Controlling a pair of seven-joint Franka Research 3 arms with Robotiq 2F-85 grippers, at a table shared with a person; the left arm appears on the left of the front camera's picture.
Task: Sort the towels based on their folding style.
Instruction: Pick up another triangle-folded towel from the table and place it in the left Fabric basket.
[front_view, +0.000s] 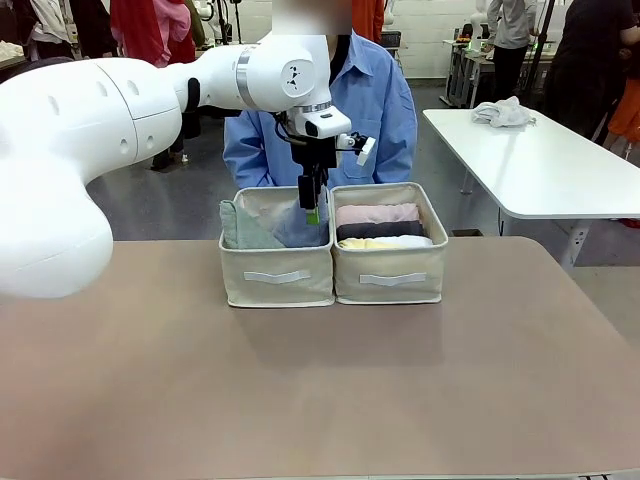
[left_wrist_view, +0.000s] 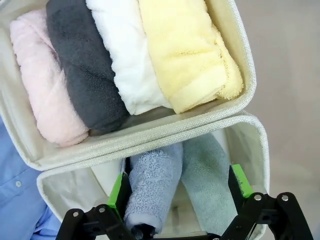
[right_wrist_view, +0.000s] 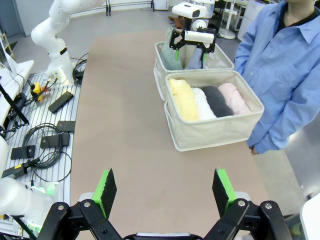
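1. Your left gripper (left_wrist_view: 177, 197) hangs inside the left bin (front_view: 277, 275), jaws spread wide around the lavender-blue cone (left_wrist_view: 150, 190) and grey-green cone (left_wrist_view: 207, 185) — gripping neither.
2. Your right gripper (right_wrist_view: 165, 192) is wide open, empty.
3. Four rolled towels (right_wrist_view: 207, 101) lie in the right bin (front_view: 390, 275).

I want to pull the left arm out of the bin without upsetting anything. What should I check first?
1. Left pincer open: ok, green pads spread.
2. Lavender-blue terry cone towel released: ok; it sits between the pads.
3. Pale grey-green terry cone towel inside the same beige fabric bin: ok.
4. Pink, dark grey, white and yellow rolled towels together in the other bin: ok.
5. Right pincer open, away from the bins: ok.
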